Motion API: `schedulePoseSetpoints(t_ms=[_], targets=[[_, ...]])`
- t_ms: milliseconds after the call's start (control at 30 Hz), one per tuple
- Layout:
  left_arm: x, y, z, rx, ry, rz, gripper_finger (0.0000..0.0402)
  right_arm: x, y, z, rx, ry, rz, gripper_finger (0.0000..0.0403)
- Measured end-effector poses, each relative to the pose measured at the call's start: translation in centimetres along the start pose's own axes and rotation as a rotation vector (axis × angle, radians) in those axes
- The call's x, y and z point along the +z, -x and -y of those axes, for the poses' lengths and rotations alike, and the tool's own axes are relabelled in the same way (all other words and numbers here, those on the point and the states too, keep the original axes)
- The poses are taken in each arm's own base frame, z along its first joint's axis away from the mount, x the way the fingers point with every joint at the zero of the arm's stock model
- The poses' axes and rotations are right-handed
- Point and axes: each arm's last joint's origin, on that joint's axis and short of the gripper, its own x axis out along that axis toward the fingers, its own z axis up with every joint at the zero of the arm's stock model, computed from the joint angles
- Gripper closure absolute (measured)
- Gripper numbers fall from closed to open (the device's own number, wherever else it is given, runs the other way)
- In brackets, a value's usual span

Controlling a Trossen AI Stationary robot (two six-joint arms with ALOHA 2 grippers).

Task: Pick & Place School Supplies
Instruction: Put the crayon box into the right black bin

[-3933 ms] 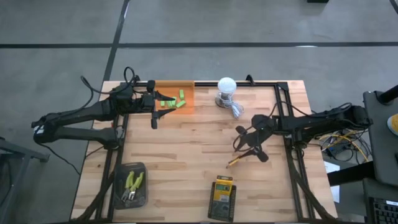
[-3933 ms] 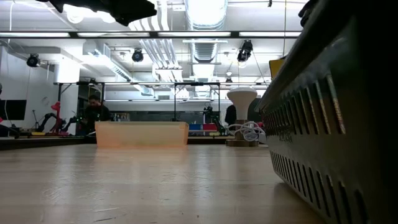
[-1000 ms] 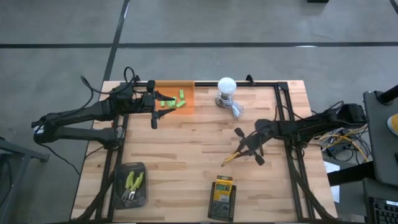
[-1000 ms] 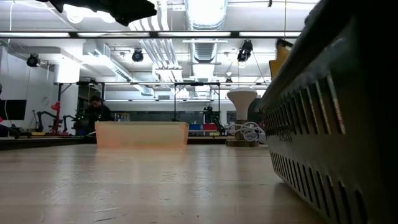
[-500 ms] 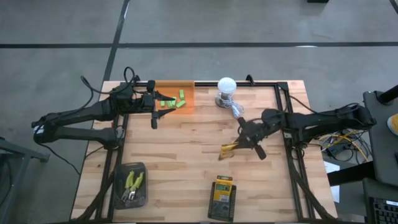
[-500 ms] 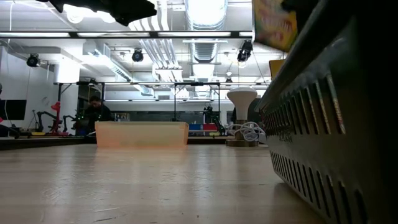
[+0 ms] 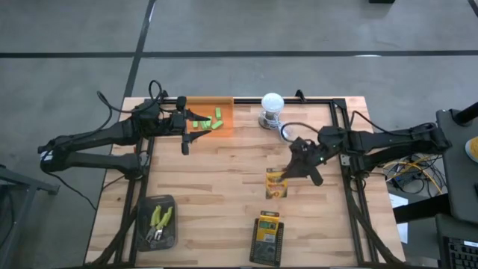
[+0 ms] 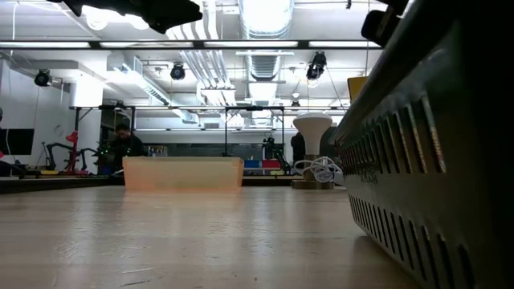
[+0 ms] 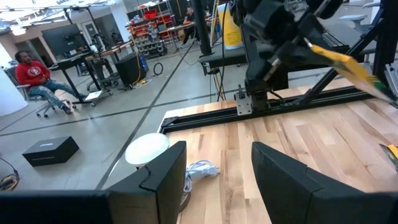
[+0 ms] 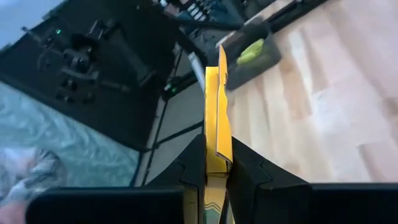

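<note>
A yellow crayon box (image 7: 277, 183) sits right of centre in the high view, above the bench (image 7: 224, 194), pinched edge-on between the right gripper's (image 7: 293, 173) fingers (image 10: 249, 171). At upper left, the left gripper (image 7: 184, 133) waits beside the orange bin (image 7: 224, 112), fingers (image 9: 163, 180) partly open, empty.

Table centre (image 7: 224, 172) open; white bulb (image 7: 272, 103) with cable blocks rear edge.
</note>
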Motion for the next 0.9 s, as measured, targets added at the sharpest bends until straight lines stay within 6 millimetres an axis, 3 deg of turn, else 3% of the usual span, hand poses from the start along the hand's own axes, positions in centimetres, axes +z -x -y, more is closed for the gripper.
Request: schedulePoseSetpoints(t_ms=[167, 467, 900], targets=[[0.0, 0.0, 0.0, 0.0, 0.0, 0.0, 0.0213, -1.3, -0.8, -1.0, -0.008, -0.019, -0.022, 0.0364], [0.0, 0.0, 0.0, 0.0, 0.0, 0.0, 0.0213, -4.5, -2.3, -3.8, -0.23, 0.036, 0.15, 0.0364], [0.0, 0.0, 0.0, 0.0, 0.0, 0.0, 0.0213, -9.0, -6.7, -5.6, -0.288, -0.032, 0.207, 0.0364]])
